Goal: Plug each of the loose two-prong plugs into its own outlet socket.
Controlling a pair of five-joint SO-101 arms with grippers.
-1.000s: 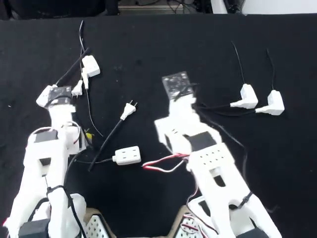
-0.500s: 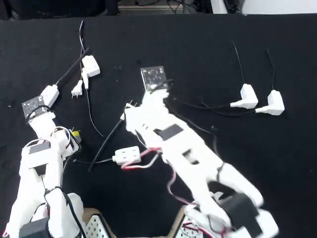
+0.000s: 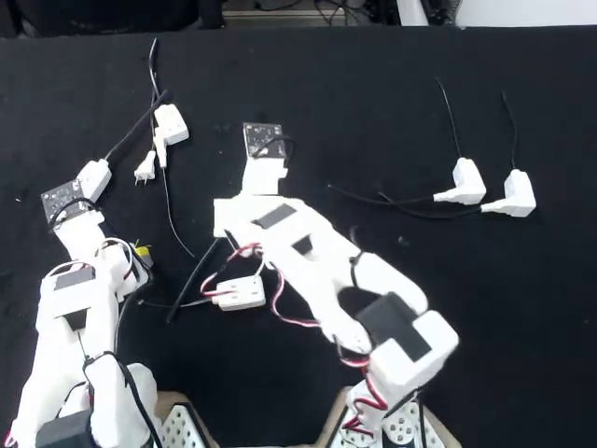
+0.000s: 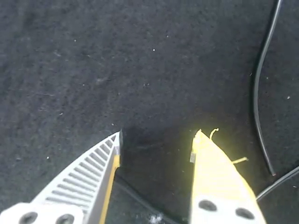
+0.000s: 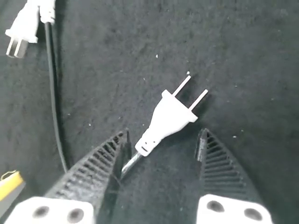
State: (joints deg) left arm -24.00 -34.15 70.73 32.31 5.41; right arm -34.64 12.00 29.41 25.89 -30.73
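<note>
At centre table the right gripper (image 5: pixel 163 134) has its fingers spread, straddling a loose two-prong plug (image 5: pixel 170 116) that lies flat on the black table (image 3: pixel 392 84) with its prongs pointing away from the wrist. Its cord (image 5: pixel 130 162) runs back beside one finger, and a second plug (image 5: pixel 22 25) lies off to the side. In the high view the right arm covers the straddled plug. That view adds a white outlet socket (image 3: pixel 241 293) just beside the arm and two white angled pieces (image 3: pixel 464 182) close together at the far side, too small to tell whether they are plugs or sockets. The left gripper (image 4: pixel 158 135) has its fingers spread over bare cloth, pinching nothing. A thin black cable (image 4: pixel 258 93) lies nearby, cut off at the frame edge.
</note>
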